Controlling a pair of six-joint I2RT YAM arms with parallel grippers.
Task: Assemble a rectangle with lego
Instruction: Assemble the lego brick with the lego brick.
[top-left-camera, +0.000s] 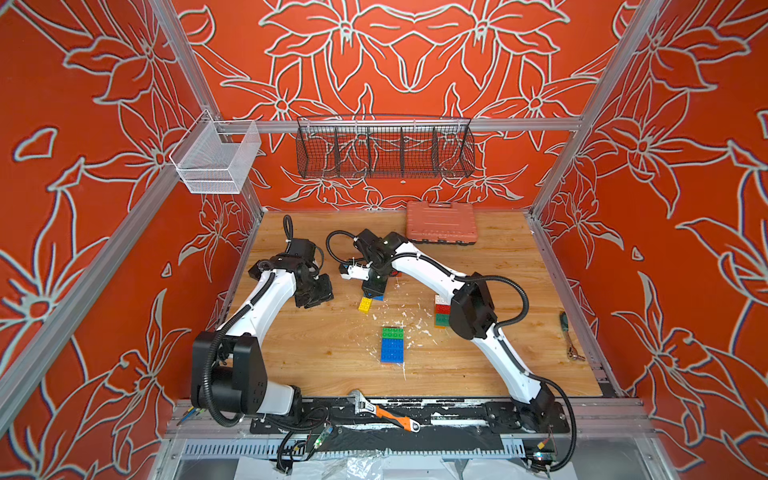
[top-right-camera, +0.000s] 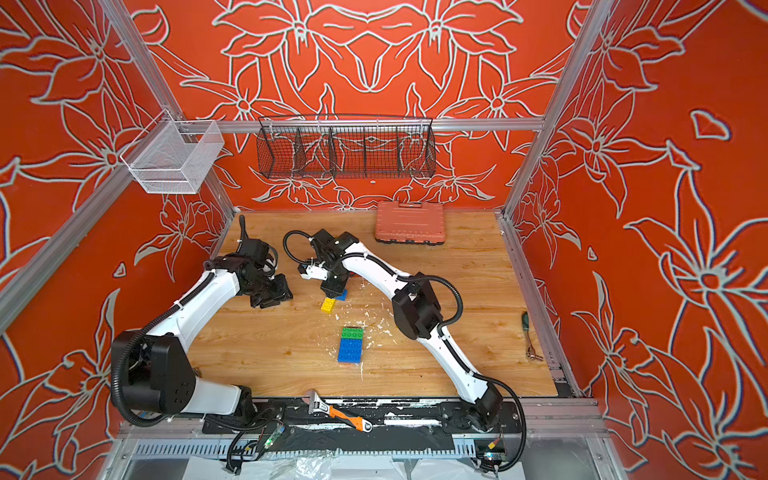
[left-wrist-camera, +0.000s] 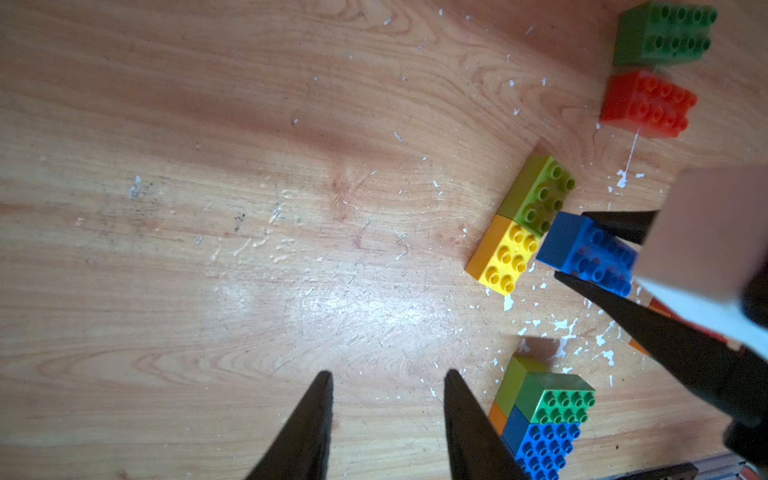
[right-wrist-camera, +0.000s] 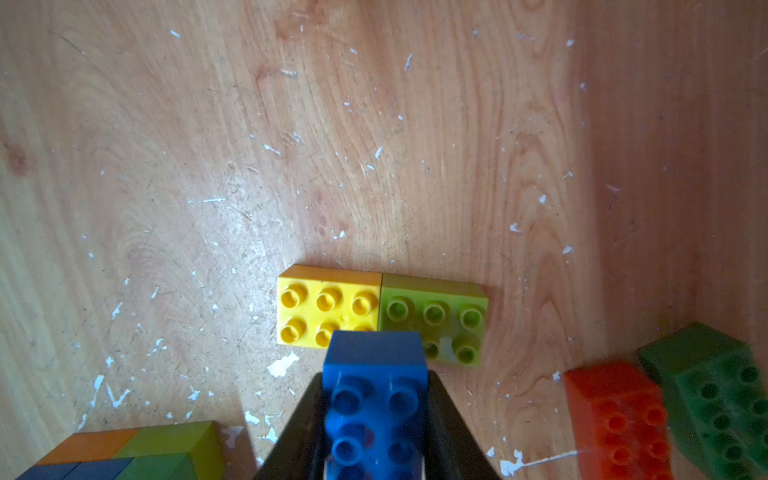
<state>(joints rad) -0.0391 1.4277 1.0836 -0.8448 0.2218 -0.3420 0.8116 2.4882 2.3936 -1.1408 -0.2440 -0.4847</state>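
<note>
My right gripper (right-wrist-camera: 375, 374) is shut on a blue brick (right-wrist-camera: 374, 361), studs facing up. The brick hangs at the near edge of a yellow brick (right-wrist-camera: 316, 307) and a lime brick (right-wrist-camera: 436, 316) that lie side by side on the table; I cannot tell whether it touches them. In a top view the blue brick (top-left-camera: 377, 296) peeks out under the gripper, beside the yellow brick (top-left-camera: 365, 304). A green-and-blue stack (top-left-camera: 392, 344) lies nearer the front. My left gripper (left-wrist-camera: 388, 374) stands open over bare wood, holding nothing.
A red brick (right-wrist-camera: 619, 419) and a dark green brick (right-wrist-camera: 715, 395) lie beside the held brick. A white, red and green stack (top-left-camera: 441, 309) is half hidden by my right elbow. A salmon case (top-left-camera: 441, 226) sits at the back, a wrench (top-left-camera: 384, 411) at the front edge, a hand tool (top-left-camera: 569, 336) at the right.
</note>
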